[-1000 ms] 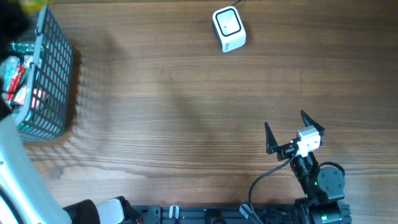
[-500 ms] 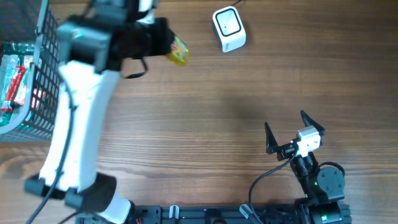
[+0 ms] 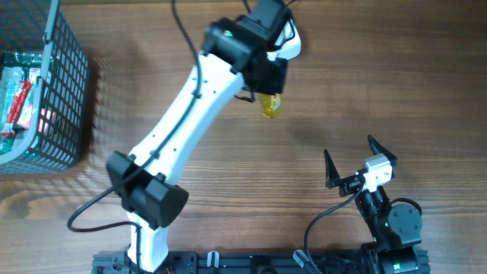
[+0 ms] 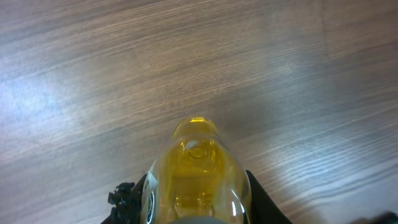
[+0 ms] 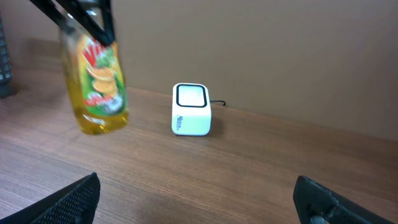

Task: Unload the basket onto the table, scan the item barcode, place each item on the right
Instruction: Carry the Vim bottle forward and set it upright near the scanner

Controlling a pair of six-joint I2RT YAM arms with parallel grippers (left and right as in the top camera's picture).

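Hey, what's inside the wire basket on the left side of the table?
Inside the wire basket, red and green packets show in the overhead view. Anything lying beneath them, or beyond the picture's left edge, is hidden.

L arm [image 3: 186, 114] stretched far fwd, L pincer [image 3: 268, 90] clamped in grip; R arm [image 3: 389, 217] tucked back, R pincer [image 3: 348, 147] wide.

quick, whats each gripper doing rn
Left gripper: closed, holding the yellow bottle.
Right gripper: open, holding nothing.
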